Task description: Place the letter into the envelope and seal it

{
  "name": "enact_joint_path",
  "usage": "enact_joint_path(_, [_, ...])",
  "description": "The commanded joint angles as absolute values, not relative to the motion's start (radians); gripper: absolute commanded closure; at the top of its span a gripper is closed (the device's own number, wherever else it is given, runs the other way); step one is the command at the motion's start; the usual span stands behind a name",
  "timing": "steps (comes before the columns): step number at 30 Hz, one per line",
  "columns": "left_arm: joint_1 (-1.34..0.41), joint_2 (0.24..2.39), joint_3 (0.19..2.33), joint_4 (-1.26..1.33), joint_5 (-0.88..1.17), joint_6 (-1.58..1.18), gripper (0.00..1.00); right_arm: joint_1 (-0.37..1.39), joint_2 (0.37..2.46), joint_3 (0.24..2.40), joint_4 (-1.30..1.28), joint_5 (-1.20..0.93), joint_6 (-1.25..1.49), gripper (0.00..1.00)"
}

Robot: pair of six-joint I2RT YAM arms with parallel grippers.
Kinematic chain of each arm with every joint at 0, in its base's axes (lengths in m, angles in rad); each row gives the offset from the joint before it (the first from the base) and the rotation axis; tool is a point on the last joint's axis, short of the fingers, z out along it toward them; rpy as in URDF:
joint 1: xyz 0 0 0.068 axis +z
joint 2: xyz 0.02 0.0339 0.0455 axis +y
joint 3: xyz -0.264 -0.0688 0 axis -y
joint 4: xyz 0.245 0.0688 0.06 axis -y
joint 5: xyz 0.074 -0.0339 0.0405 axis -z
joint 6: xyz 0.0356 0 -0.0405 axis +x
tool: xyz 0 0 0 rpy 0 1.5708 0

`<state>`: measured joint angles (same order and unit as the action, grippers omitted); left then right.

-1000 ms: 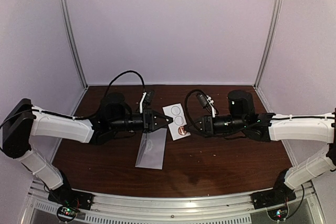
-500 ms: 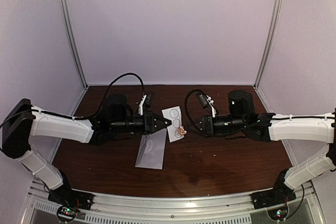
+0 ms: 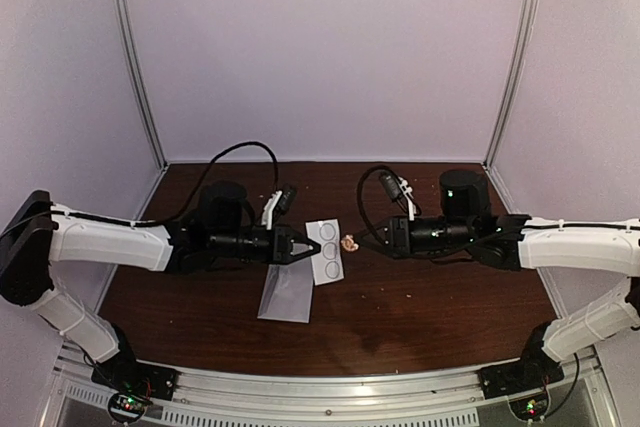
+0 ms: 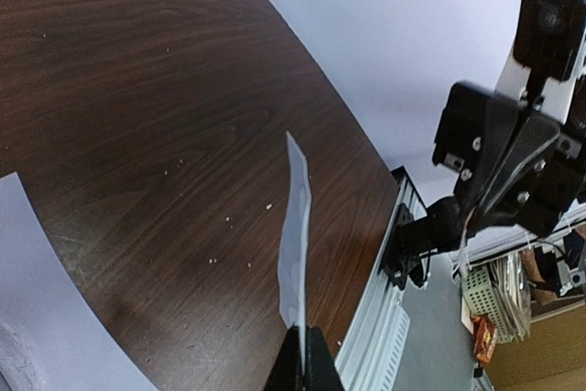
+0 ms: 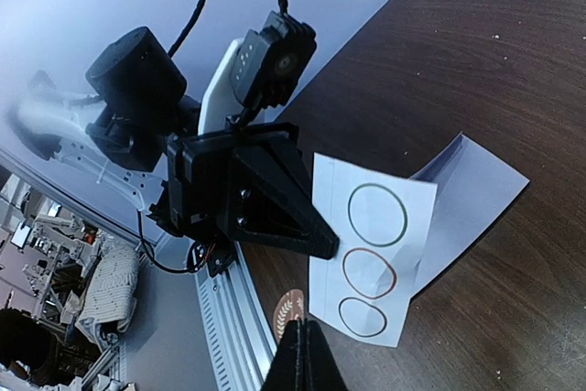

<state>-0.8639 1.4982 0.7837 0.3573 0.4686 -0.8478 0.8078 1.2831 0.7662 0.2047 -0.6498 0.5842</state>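
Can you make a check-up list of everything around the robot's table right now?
Surface: brown wooden table, tiny pale specks on it.
Job's things: envelope lies flat on the table; letter: nothing seen.
Clutter: nothing seen besides the specks.
Grippers: left gripper shut on the edge of a sticker strip with three printed rings; right gripper shut on a small brown round sticker.
Cables: a black cable loops above each wrist.
Surroundings: pale walls, metal posts, metal rail at the near edge.
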Motion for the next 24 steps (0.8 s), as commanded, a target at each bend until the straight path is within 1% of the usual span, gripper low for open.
enact_joint_path(1, [-0.92,1.478,0.8,0.226,0.516,-0.693,1.0,0.811,1.232,0.761,0.206,-0.591,0.571,1.0])
enact_joint_path(5, [-0.989,1.523,0.796,0.243,0.53,-0.692,1.0,0.811,1.218,0.745,0.224,-0.59,0.584,1.0])
enact_joint_path(11, [-1.067,1.667,0.845,0.32,0.538,-0.748,1.0,0.811,1.217,0.734,0.218,-0.581,0.585,1.0])
enact_joint_path(19, [-1.089,1.813,0.931,0.222,0.493,-0.748,1.0,0.811,1.21,0.713,0.222,-0.56,0.592,1.0])
enact_joint_path(20, [-1.089,1.813,0.934,0.211,0.486,-0.744,0.98,0.811,1.21,0.71,0.222,-0.558,0.593,1.0])
enact_joint_path(23, [-1.089,1.799,0.946,0.165,0.444,-0.722,0.85,0.811,1.206,0.701,0.225,-0.54,0.595,1.0])
enact_joint_path(24, [-1.09,1.788,0.949,0.148,0.427,-0.71,0.78,0.811,1.204,0.698,0.227,-0.531,0.595,1.0])
